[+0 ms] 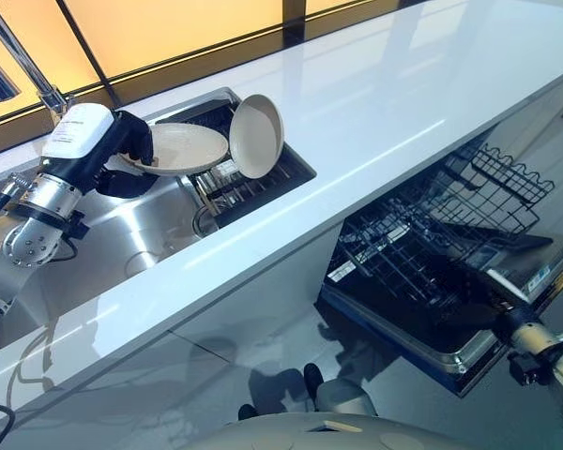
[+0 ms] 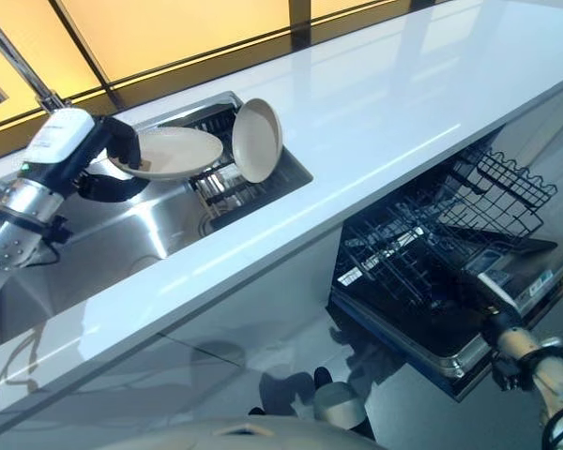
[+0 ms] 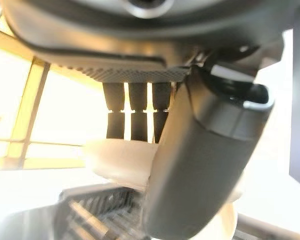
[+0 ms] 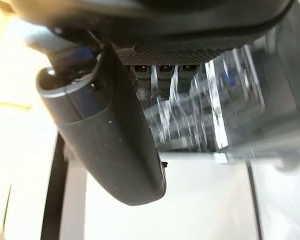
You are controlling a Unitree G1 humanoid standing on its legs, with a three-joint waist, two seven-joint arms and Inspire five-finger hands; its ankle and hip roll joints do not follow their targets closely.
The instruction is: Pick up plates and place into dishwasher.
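Note:
My left hand holds a cream plate level above the steel sink, its thumb and fingers pinching the left side of the rim. A second cream plate stands on edge in the dark rack inside the sink, just right of the held one. At the lower right the dishwasher is open, with its wire rack pulled out. My right hand is low beside the dishwasher, with the wire rack blurred beyond it.
A long white counter runs from the sink to the far right, above the dishwasher. A chrome faucet rises at the sink's far left. A dark-framed window lines the back. The dishwasher's open door juts out over the floor.

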